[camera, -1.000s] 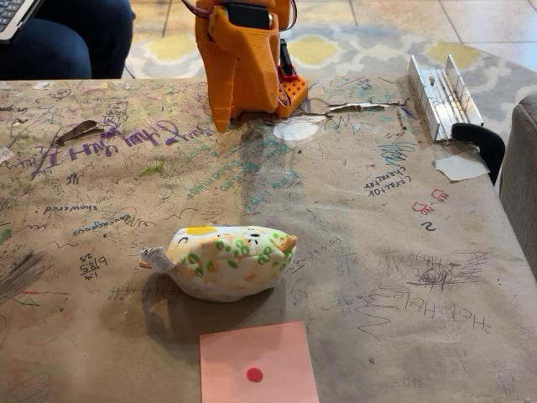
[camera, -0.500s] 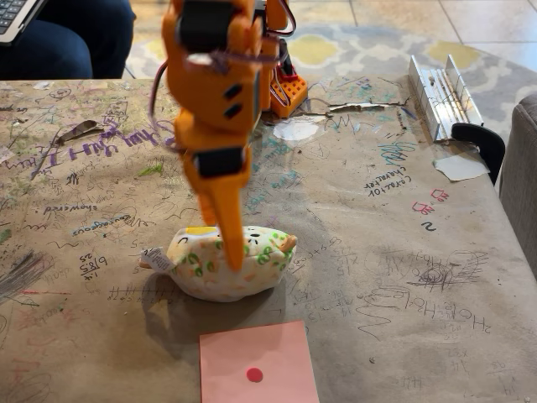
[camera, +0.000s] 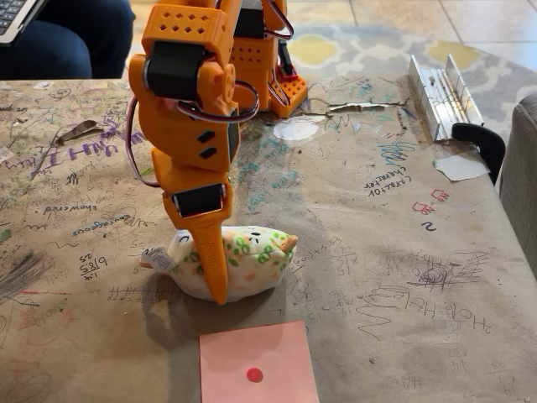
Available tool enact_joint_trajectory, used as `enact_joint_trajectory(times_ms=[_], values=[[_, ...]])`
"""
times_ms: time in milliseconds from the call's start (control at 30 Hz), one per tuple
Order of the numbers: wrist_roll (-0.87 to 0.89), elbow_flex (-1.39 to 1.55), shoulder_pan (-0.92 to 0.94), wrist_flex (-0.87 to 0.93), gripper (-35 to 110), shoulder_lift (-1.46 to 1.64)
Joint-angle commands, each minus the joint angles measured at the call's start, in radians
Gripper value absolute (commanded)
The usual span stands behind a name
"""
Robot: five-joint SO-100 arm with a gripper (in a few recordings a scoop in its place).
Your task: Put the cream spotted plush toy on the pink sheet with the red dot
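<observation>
The cream spotted plush toy [camera: 252, 256] lies on its side on the scribbled brown paper, its white tag pointing left. My orange gripper [camera: 218, 285] has come down over the toy's left half. One long orange finger [camera: 214, 260] runs down the toy's near side, its tip close to the table. The other finger is hidden behind it, so the gap between the jaws cannot be made out. The pink sheet with the red dot [camera: 256, 361] lies flat at the front edge, just below and slightly right of the toy, bare, with the red dot [camera: 254, 374] near its middle.
White paper scraps [camera: 295, 128] [camera: 460, 166] lie further back. A metal rail piece [camera: 445, 92] and a black handle [camera: 480, 143] sit at the back right. A grey seat [camera: 522, 176] borders the table's right side. A person's legs [camera: 67, 38] are at top left.
The arm swung out from its folded pose at the back, and the gripper dropped over the plush. In the last half second the finger moved lower and slightly left. The toy stayed put.
</observation>
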Motion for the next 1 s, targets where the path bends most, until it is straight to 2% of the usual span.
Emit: enact_joint_trajectory(times_ms=[0,67,167,267,367,467,700,800,967], values=[[-0.028,0.011,0.018,0.049,5,0.055],[-0.044,0.031,0.018,0.04,0,0.071],[-0.069,0.043,0.011,0.049,0,0.092],[0.028,0.092,0.035,0.011,0,0.213],[0.052,0.256,0.015,-0.094,0,0.552],[0.106,0.348,-0.018,-0.11,0,0.92],[0.227,0.344,-0.176,0.095,0,1.753],[0.273,0.255,-0.272,0.21,0,1.957],[0.319,0.193,-0.362,0.195,0,2.172]])
